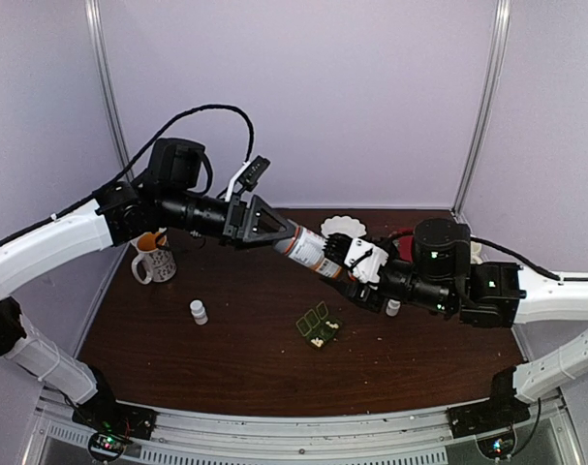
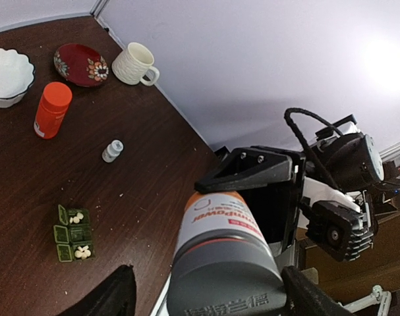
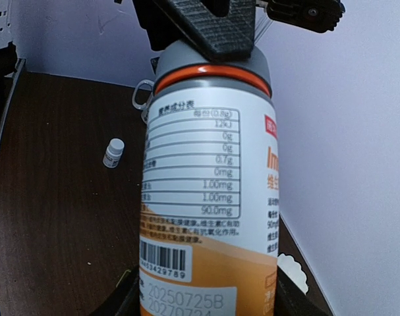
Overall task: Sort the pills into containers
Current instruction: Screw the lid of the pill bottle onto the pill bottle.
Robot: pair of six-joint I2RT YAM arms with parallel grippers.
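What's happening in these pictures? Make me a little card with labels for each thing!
big bottle: up in the air, lying almost sideways between the two arms
right gripper: closed on the bottle's body
left gripper: fingers on either side of the grey cap, with a gap showing on one side
pill box: green, on the table, lids open
pills: white ones in both end cells; the middle cell looks empty
orange bottle: standing upright, lid on
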